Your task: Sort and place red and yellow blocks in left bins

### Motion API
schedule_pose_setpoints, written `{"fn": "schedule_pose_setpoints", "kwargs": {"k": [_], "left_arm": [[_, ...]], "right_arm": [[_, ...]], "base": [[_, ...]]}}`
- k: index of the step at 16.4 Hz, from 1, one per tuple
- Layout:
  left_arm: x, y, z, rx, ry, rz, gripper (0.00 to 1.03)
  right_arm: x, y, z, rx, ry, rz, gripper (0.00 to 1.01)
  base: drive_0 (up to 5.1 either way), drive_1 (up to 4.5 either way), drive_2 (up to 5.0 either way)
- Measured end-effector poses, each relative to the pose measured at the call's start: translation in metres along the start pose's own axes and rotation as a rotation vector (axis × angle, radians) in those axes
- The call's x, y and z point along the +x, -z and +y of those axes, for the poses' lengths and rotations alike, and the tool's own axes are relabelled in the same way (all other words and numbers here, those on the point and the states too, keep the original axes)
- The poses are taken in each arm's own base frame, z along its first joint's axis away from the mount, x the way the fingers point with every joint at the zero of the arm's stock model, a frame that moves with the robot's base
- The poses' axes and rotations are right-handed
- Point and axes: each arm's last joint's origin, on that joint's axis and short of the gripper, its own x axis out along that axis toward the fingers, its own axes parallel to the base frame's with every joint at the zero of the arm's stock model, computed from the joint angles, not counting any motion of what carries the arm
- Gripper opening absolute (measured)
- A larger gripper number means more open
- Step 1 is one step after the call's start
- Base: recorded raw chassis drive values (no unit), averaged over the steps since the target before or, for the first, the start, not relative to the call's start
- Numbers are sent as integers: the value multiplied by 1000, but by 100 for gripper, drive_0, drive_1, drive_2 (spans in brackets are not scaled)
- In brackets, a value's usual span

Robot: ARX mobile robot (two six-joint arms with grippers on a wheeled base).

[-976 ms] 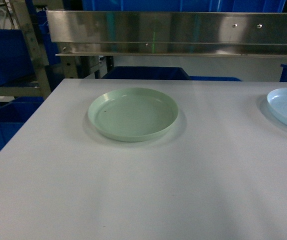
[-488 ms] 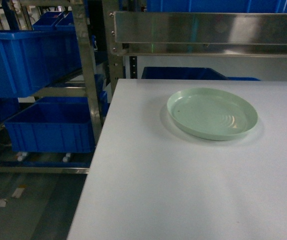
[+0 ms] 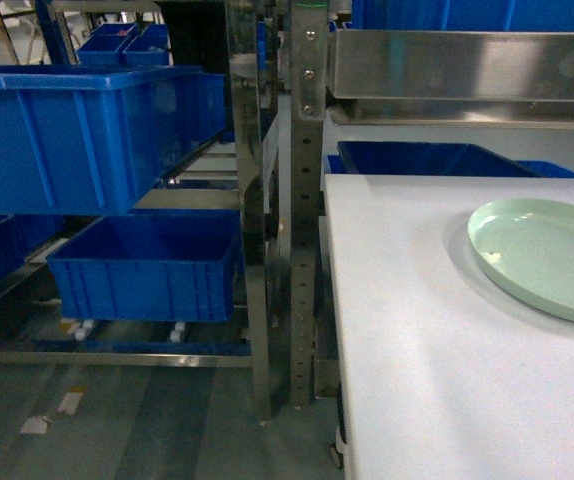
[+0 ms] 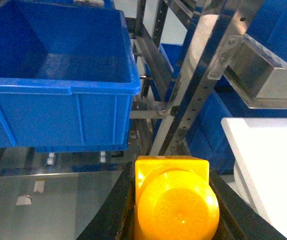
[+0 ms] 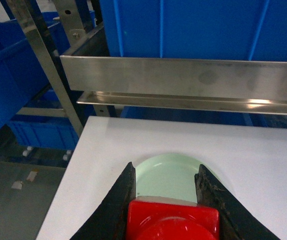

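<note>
Yellow plastic shows at the bottom of the left wrist view: the yellow block (image 4: 176, 202) sits pinched between the left gripper (image 4: 176, 210) jaws, out in the air over the floor, with the upper bin (image 4: 58, 60) on the rack (image 4: 203, 75) ahead and to the left. The red block (image 5: 172, 220) is likewise clamped in the right gripper (image 5: 166, 200), hanging above the green plate (image 5: 166, 175) on the white table (image 5: 133, 135). The head view shows neither arm, only the rack, a lower bin (image 3: 147, 265), the table edge and the plate.

The risks I judge from here: the yellow block is over bare floor, so a slipping grip drops it where no arm can easily recover it. The steel uprights stand to the right of the bins; a stray swing could clip one and knock the block loose. Nothing marks which bin takes which colour, so a mis-sort is possible. The red block could be let go early onto the plate.
</note>
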Motion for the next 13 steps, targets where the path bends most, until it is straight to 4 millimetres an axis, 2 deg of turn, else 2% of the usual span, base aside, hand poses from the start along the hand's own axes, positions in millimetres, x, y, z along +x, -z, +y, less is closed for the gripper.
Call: {"fn": "schedule_pose_setpoints", "kwargs": {"k": [8,13], "left_arm": [[0,0,0,0,-1,1,27],[1,1,0,-2,-1,5,27]], "right_arm": [[0,-1,0,-1,0,-3,29],[1,0,0,0,-2,0,29]], "base": [[-455,393,94],[-487,228,271]]}}
